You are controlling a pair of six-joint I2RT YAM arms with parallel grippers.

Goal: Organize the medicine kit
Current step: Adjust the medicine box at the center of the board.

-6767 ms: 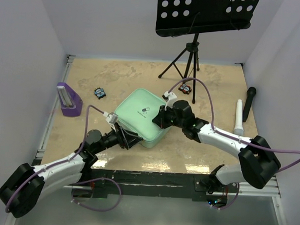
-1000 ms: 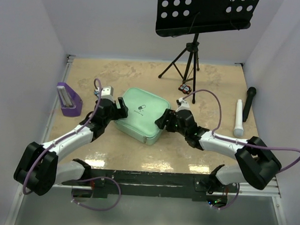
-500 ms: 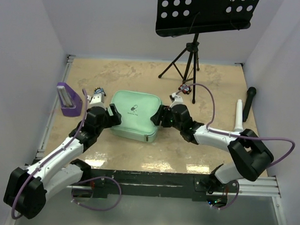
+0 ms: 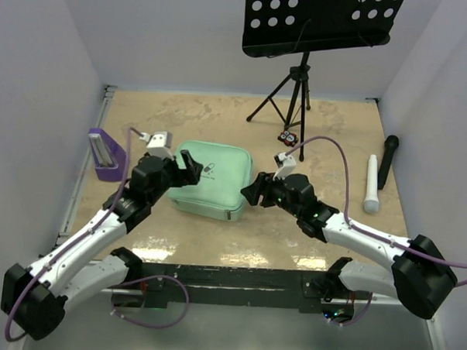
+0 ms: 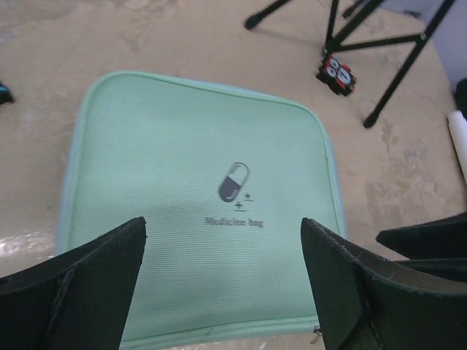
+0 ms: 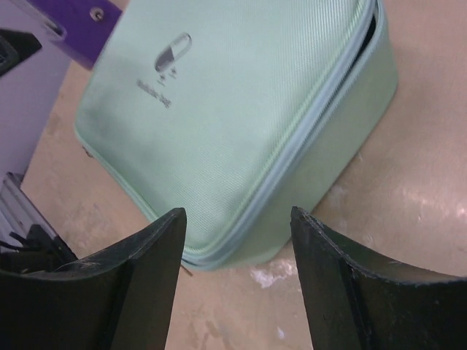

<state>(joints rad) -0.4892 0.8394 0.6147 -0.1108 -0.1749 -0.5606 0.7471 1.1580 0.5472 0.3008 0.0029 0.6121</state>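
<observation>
Beige, stone-patterned table [image 4: 220,120] inside white walls: the mint-green medicine kit [image 4: 210,180] lies flat near the middle, a little to the left, its lid down and pill logo facing up, between 2 robot arms. Over its left edge the left gripper [image 4: 183,167] hangs with jaws spread wide and nothing held; in the left wrist view its 2 black fingers [image 5: 80,284] frame the near part of the lid, and whether they touch the fabric cannot be told. Just off the kit's right edge the right gripper [image 4: 252,190] points at the case, jaws parted and empty. The right wrist view shows the case's near corner between its fingers [image 6: 124,284] and a dark gap along the zip at 1 far corner. A purple stand [image 4: 106,155] sits at the left edge, a black music stand [image 4: 321,24] rises at the far side with a small black-and-red object [image 4: 288,137] by its tripod, and a white cylinder [image 4: 370,182] and black microphone [image 4: 388,160] lie at the right
</observation>
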